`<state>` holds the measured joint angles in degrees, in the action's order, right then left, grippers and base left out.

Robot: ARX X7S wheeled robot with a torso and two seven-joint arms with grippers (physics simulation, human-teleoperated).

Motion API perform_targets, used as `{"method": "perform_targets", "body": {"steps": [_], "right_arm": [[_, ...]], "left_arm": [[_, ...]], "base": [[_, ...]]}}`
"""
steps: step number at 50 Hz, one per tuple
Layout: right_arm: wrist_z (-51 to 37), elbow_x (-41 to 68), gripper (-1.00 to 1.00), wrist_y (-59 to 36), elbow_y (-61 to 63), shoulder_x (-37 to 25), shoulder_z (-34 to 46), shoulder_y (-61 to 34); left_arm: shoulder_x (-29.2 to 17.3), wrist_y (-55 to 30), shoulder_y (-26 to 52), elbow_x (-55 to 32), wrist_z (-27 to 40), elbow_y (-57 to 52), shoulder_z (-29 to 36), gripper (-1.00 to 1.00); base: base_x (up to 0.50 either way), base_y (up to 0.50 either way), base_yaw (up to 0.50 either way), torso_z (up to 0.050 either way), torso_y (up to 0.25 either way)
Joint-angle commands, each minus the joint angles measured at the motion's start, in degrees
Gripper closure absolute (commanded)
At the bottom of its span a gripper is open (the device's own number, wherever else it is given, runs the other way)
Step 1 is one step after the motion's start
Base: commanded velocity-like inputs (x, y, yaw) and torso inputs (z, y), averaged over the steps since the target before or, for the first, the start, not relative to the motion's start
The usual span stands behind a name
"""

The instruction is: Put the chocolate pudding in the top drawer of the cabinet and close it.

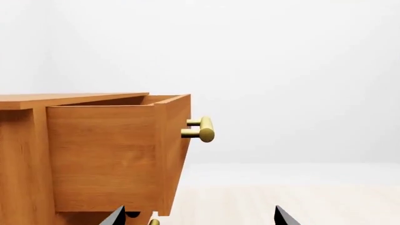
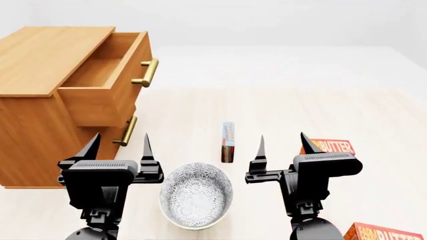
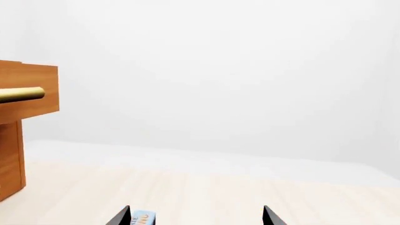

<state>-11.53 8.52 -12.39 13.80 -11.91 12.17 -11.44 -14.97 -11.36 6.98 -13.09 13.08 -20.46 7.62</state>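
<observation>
Lower left of the head view: left gripper [image 2: 119,145], jaws apart, nothing between. Lower right: right gripper [image 2: 281,144], likewise spread and empty. Between them, centre frame, chocolate pudding [image 2: 228,141] on edge on pale wood-grain floor [image 2: 280,107]; patterned bowl [image 2: 196,194] below. Upper left: cabinet [image 2: 40,65], top drawer [image 2: 110,75] pulled open. Butter boxes [image 2: 331,146] at right. Plain white walls beyond.

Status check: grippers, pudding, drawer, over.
Left gripper open, empty. Right gripper open, empty. Pudding standing on edge on the table, untouched, just left of the right gripper. Top drawer already open. Bowl sits between the arms, not blocking.
</observation>
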Motion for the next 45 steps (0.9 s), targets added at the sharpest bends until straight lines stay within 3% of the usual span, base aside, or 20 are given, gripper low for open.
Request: {"method": "perform_targets", "body": {"steps": [1,29,45], "right_arm": [[-0.3,0.2,-1.00,-0.1,0.1,-0.3,0.3,-0.1],[-0.9,0.9,-1.00,-0.2,-0.1,-0.9,1.2,-0.2],[-1.1,1.3,-1.00,-0.5,0.0,-1.3,1.6,-0.2]], "left_arm": [[-0.3,0.0,-0.1,-0.2,0.4,-0.3,0.2,-1.00],[-2.7,-4.3,1.6,-2.8,1.5,-9.0,-0.9,-1.00],[-5.5,-13.3,12.0,-3.3,1.3,-11.2,0.4,-1.00]], "base": [[0.00,0.00,0.00,0.000,0.000],[0.00,0.00,0.00,0.000,0.000],[0.00,0.00,0.00,0.000,0.000]]}}
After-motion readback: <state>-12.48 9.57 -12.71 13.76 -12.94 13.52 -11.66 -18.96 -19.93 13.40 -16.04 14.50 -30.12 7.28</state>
